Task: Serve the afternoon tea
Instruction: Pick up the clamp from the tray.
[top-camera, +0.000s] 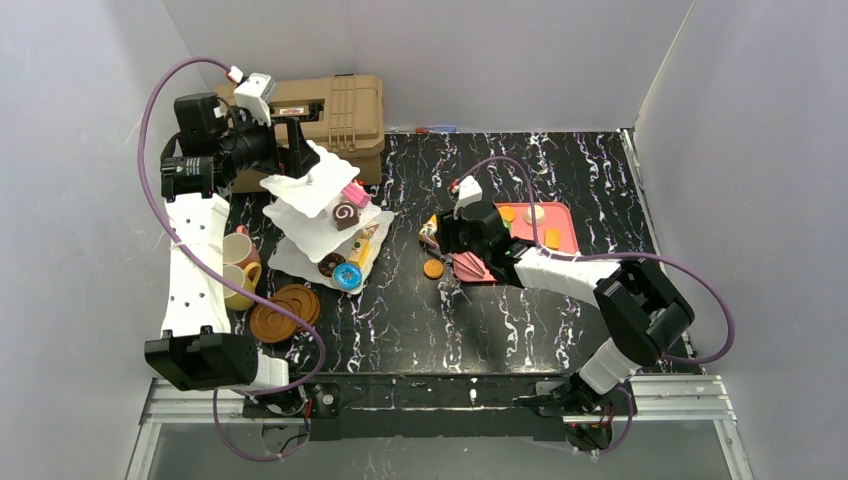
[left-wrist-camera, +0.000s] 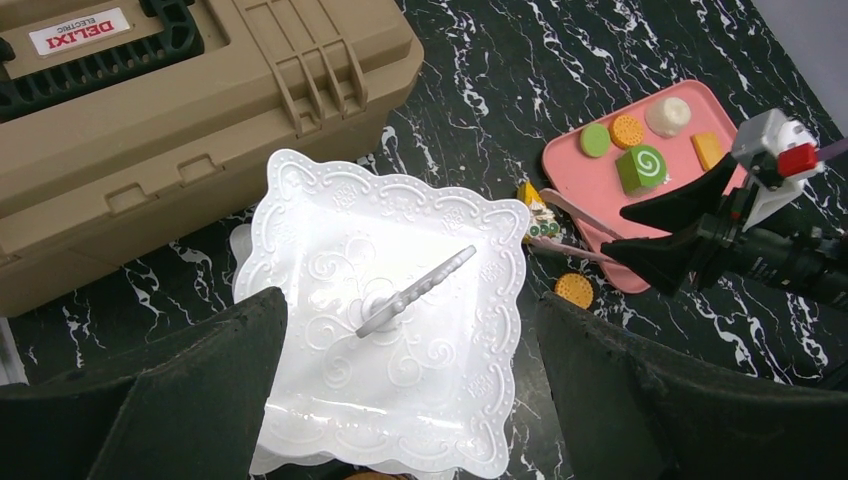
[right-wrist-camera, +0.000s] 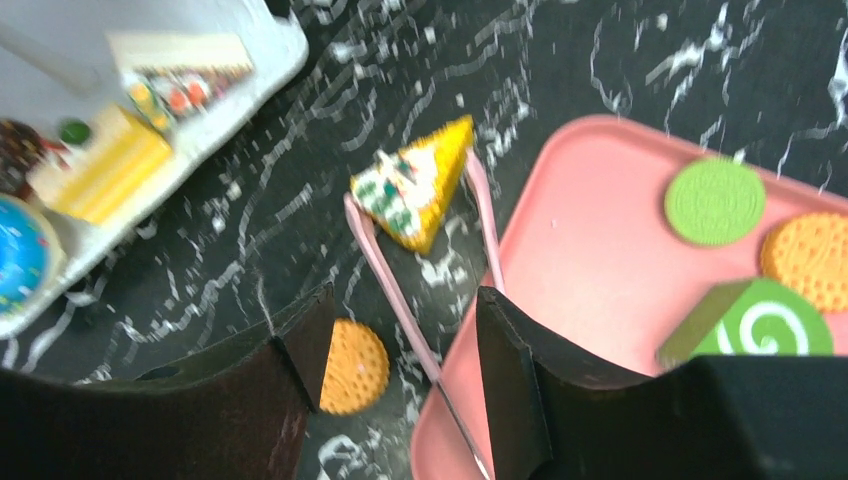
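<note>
The white three-tier stand (top-camera: 320, 215) stands at the left; its lower tiers hold several toy pastries (top-camera: 348, 262). My left gripper (top-camera: 297, 152) is open above the top plate (left-wrist-camera: 400, 380), fingers either side, over the white handle (left-wrist-camera: 415, 290). My right gripper (top-camera: 443, 240) is open low over pink tongs (right-wrist-camera: 400, 290), whose tips flank a yellow cake wedge (right-wrist-camera: 415, 195). An orange cookie (right-wrist-camera: 352, 365) lies on the table by its left finger. A pink cup (top-camera: 240, 247), a yellow cup (top-camera: 240, 282) and brown saucers (top-camera: 285, 310) sit left of the stand.
A large tan hard case (top-camera: 340, 110) stands behind the stand. A flat pink tray (top-camera: 565, 218) right of centre holds a green cookie (right-wrist-camera: 714, 200), an orange cookie (right-wrist-camera: 810, 260), a green roll (right-wrist-camera: 765, 320) and other pieces. White walls enclose the black marbled table (top-camera: 420, 330).
</note>
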